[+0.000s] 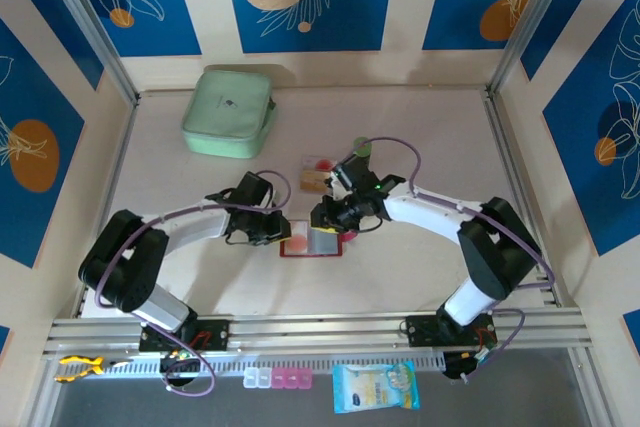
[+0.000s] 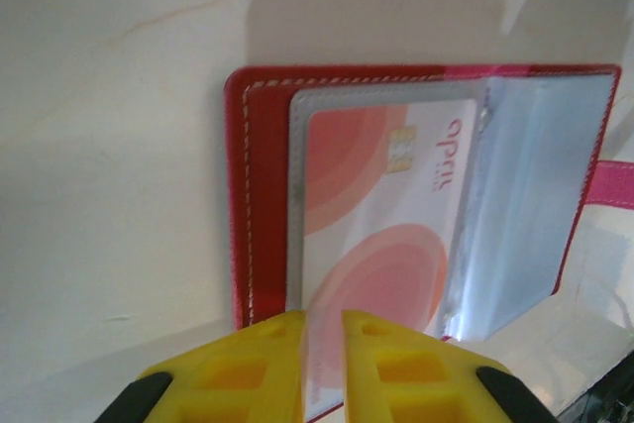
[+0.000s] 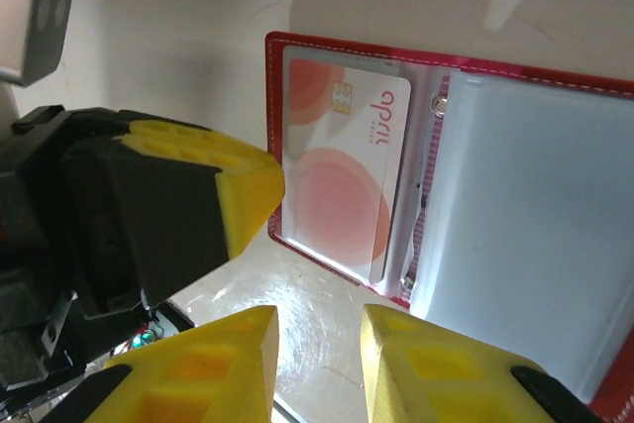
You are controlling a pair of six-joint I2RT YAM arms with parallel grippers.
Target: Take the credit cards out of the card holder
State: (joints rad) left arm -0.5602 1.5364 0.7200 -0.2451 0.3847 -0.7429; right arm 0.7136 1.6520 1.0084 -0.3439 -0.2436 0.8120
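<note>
The red card holder [image 1: 312,243] lies open on the table [image 1: 420,127] between the two arms, with a pink-and-white card [image 2: 376,245] tucked in its clear left sleeve [image 2: 296,245]. The left end effector [image 2: 324,322] has its jaws nearly closed astride that sleeve's near edge; whether they grip it cannot be told. The right end effector [image 3: 319,334] hovers part-open and empty beside the holder. Loose cards [image 1: 318,175] lie just beyond it.

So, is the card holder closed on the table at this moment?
No, the card holder lies open, with a pink-and-white card visible inside its clear sleeve.
</note>
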